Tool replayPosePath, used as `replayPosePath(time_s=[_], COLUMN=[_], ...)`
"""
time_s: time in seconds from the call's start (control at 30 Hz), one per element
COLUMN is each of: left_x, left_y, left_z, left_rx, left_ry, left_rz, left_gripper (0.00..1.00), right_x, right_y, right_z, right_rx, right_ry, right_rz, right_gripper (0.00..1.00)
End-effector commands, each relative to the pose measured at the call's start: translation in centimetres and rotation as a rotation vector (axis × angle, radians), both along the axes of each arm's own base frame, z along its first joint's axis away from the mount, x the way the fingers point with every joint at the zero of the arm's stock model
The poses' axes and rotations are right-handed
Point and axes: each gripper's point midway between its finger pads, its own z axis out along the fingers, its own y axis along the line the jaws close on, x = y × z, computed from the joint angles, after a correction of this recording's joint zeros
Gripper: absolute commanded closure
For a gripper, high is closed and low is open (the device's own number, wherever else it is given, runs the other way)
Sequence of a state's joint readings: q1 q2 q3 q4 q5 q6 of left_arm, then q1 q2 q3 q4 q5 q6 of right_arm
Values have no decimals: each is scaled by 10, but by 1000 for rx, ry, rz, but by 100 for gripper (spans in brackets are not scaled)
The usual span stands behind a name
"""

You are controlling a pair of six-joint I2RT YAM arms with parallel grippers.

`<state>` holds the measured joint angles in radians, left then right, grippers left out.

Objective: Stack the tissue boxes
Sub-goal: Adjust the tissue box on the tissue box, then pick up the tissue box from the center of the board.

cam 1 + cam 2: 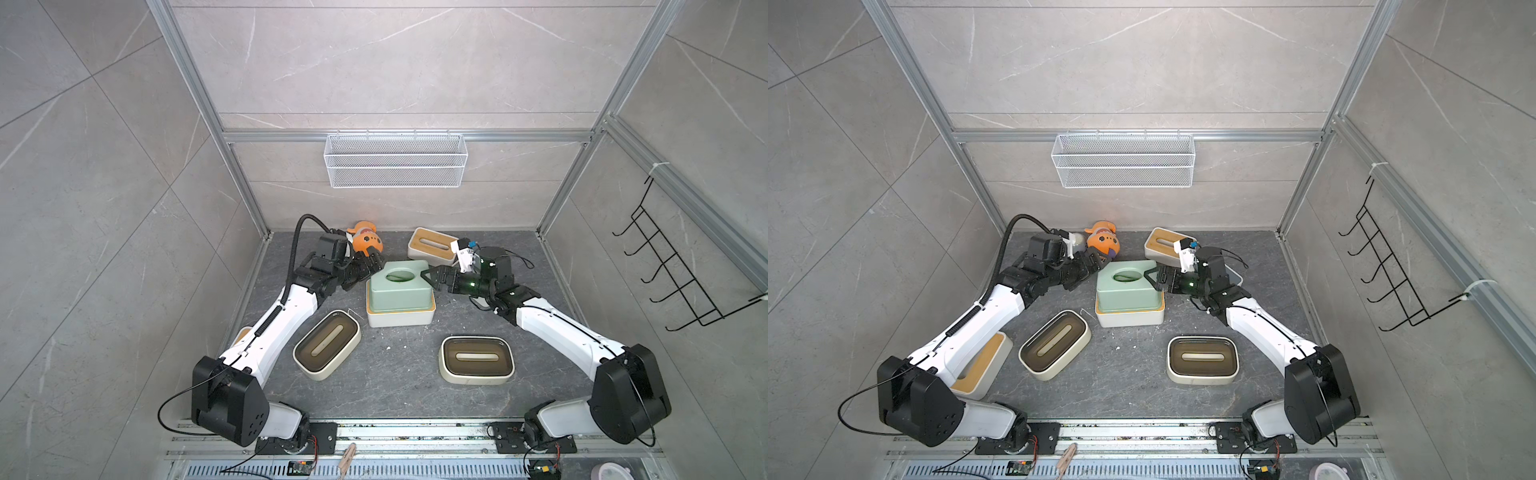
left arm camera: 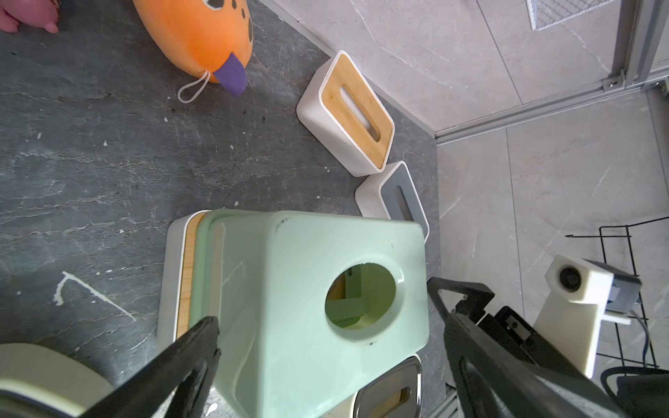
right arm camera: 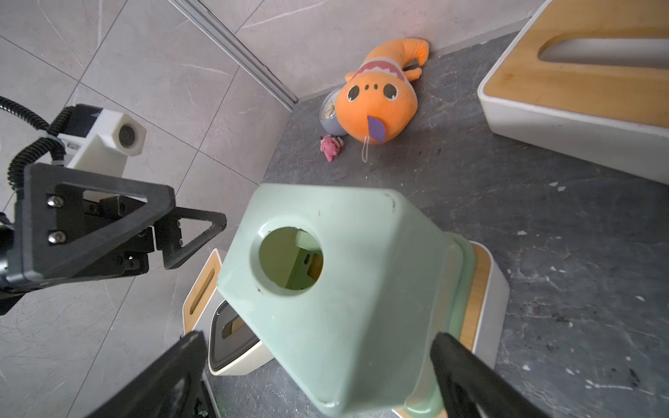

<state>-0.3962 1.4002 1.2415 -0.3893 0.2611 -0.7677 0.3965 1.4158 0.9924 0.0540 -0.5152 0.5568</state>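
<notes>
Nearest me: two cream boxes (image 1: 327,345) (image 1: 476,360) flat on tabletop (image 1: 395,386), unstacked. Near bamboo-lid box (image 1: 982,365) lies half under my left arm.

Centre: mint box (image 1: 400,286) sits on white base box (image 1: 401,318).
- Left claw (image 1: 374,264): open, beside mint box, clear of it.
- Right claw (image 1: 431,279): open at opposite side, gripping nothing.

Far: far bamboo-lid box (image 1: 432,246) and grey-lid box (image 2: 398,197) by back wall.

I judge placing step finished. Next move: back both claws off, fetch another box, grip across its width.

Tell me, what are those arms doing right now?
Open: left gripper and right gripper, flanking mint green box. It sits on bamboo-lid box. Beside left gripper: orange toy.
</notes>
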Motion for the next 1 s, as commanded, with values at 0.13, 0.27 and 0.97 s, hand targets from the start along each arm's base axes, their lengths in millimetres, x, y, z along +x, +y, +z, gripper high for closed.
replayPosePath(time_s=[0.13,0.27,0.97], left_x=[-17,-28,-56], left_y=[31,42,76], left_z=[53,61,52], left_rx=[67,95,156], left_ry=[-173,-235,-290], left_rz=[-14,-30,-27], left_gripper=[1,1,1], right_x=[13,39,100], right_y=[-30,-53,-155], right_z=[25,25,-55], right_rx=[-56,-182,-784], right_ry=[-58,-91,168], right_rz=[-77,-152,-329], right_gripper=[0,0,0])
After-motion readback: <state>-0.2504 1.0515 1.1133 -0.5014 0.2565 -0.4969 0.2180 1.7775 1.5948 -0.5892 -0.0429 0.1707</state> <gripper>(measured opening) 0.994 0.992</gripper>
